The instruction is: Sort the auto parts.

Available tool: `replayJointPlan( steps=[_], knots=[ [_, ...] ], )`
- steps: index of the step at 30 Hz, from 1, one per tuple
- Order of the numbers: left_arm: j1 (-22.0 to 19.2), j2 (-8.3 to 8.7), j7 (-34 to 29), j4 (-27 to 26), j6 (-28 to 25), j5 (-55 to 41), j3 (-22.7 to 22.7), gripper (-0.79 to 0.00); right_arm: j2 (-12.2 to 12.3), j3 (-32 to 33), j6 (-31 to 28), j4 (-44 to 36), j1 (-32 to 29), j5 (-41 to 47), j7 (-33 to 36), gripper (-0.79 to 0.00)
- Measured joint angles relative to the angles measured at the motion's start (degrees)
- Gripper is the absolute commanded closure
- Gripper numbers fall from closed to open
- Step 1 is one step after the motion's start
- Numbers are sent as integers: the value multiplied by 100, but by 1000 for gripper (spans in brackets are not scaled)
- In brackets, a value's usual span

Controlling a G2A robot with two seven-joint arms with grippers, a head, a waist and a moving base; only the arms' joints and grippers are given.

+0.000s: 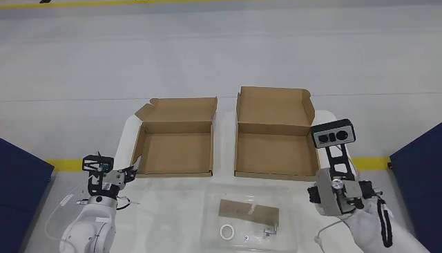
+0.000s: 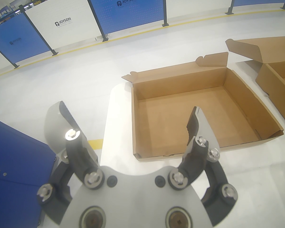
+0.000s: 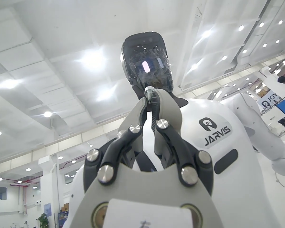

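My right gripper [image 3: 150, 98] is turned upward, away from the table, and is shut on a small metal bolt [image 3: 149, 93] whose head sticks out past the fingertips. From above, that gripper [image 1: 336, 186] hovers at the table's near right corner, beside the right cardboard box [image 1: 276, 157]. My left gripper [image 2: 128, 115] stands open with nothing in it, just off the near left corner of the left cardboard box [image 2: 204, 112]. In the top view the left gripper [image 1: 132, 169] sits at the table's left edge. Both boxes look empty.
A clear tray [image 1: 214, 211] lies at the table's near middle, holding a brown cardboard strip [image 1: 248, 210], a white ring [image 1: 226, 232] and small metal parts [image 1: 269, 231]. The left box [image 1: 176, 155] has its lid flap standing open at the far side. Blue barriers stand at both sides.
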Motion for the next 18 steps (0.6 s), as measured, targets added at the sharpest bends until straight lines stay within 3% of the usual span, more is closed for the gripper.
replayJointPlan(
  steps=[14,18],
  knots=[
    [0,0,0,0,0,0,0,-785,-73,13,74,11,-13,75,51,0],
    [0,0,0,0,0,0,0,-785,-134,44,241,-104,-116,122,-287,0]
  ],
)
